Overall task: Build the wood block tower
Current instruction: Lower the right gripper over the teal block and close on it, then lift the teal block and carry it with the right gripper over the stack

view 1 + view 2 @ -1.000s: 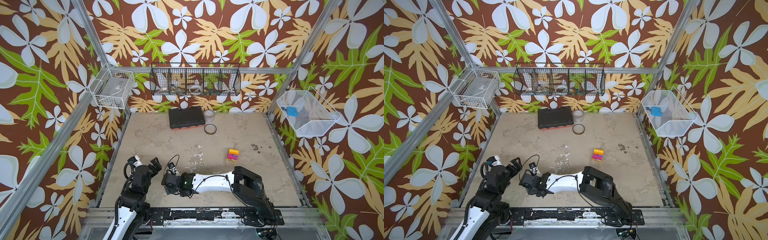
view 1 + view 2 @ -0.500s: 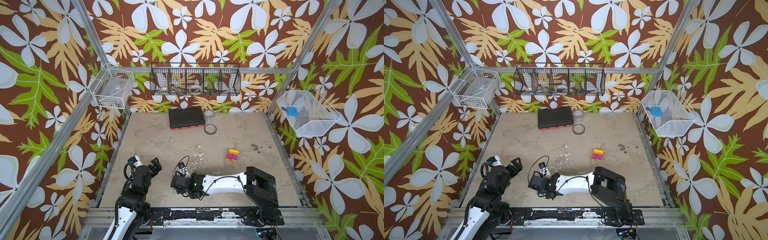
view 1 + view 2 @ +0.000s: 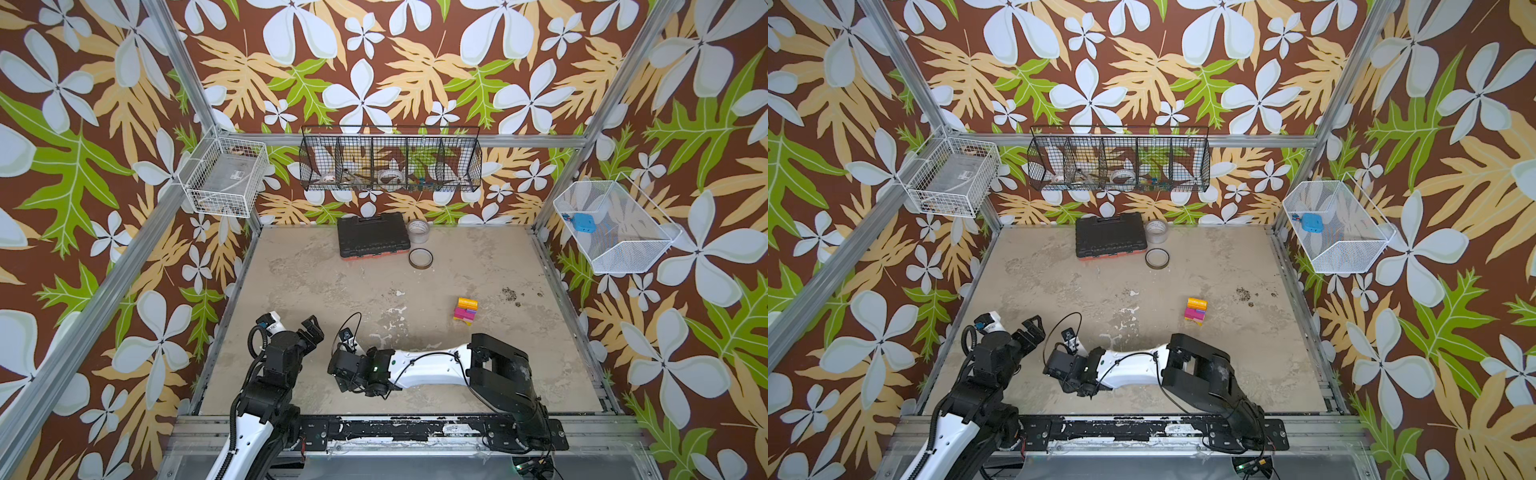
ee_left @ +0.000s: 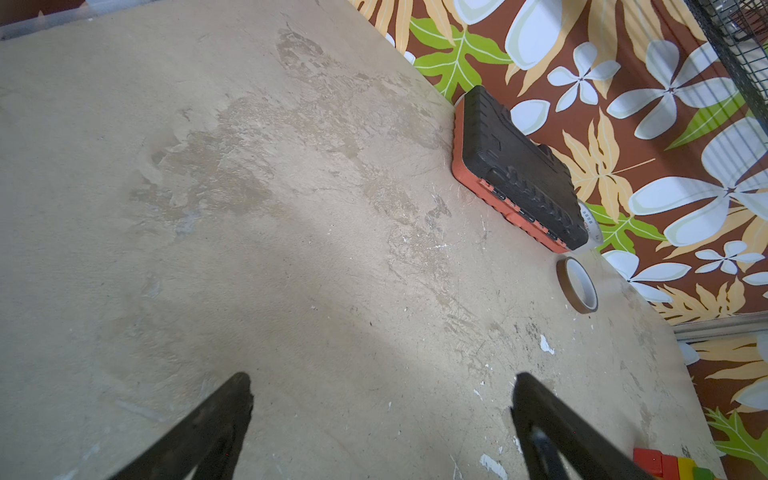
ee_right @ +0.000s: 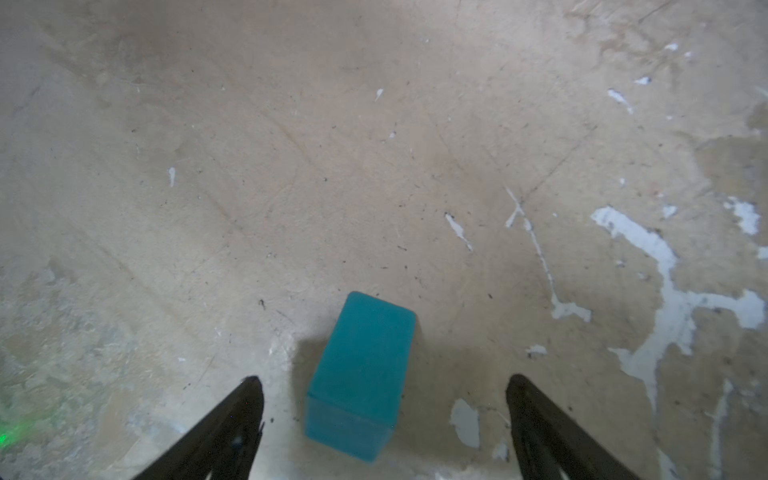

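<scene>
The tower (image 3: 465,309) (image 3: 1196,311) is a short stack of yellow, magenta and pink wood blocks right of the table's middle. Its red, yellow and green edge (image 4: 669,465) shows at the corner of the left wrist view. A teal block (image 5: 361,374) lies on the table between the fingers of my right gripper (image 5: 384,399), which is open with a gap on both sides. In both top views the right wrist (image 3: 357,365) (image 3: 1075,365) hides that block. My left gripper (image 3: 309,332) (image 4: 382,395) hangs open and empty over bare table at the front left.
A black tool case (image 3: 371,235) and two tape rolls (image 3: 419,230) (image 3: 420,258) sit by the back wall. Wire baskets hang on the walls: white at left (image 3: 226,178), black at the back (image 3: 390,160), white at right (image 3: 611,228).
The right arm swung a little to the right and came back left along the front edge, and its jaws have narrowed slightly. The left arm has stayed still.
</scene>
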Motion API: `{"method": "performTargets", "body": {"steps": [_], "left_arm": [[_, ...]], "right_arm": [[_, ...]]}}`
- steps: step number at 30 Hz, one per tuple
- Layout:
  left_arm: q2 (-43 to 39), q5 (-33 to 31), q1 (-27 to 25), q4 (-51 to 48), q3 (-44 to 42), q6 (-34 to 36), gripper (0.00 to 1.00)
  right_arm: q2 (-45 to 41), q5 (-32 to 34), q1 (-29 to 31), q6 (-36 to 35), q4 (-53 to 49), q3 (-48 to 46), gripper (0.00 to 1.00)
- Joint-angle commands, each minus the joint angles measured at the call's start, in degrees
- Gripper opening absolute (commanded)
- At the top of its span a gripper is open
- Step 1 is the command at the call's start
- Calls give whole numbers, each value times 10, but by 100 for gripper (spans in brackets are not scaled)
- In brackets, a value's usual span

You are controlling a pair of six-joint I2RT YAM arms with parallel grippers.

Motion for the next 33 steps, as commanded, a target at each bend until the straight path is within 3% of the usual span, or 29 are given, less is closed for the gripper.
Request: {"method": "performTargets", "body": {"steps": [1,6,18,25,31,33], "left_arm": [[-2,3,0,9,-2,4,98],[-4,5,0,10,-2,5,99],[-5,8,1,12,-4,6,98],[-7,11,0,15,-6,8,98],[-8,13,1,16,-6,9,98],[-9,14,0,15,-7,9,98]], "right_arm": [[6,-2,0,-8,-10,9,83],[10,-4,0,-8,-10,10,66],[30,-5,-1,-10,-25,35,46],[28,-9,-3,-15,-29,39,24],[-38,8,-10,-42,-19,-5,15],[-92,17,-21,-63,-13,-41,6]]}}
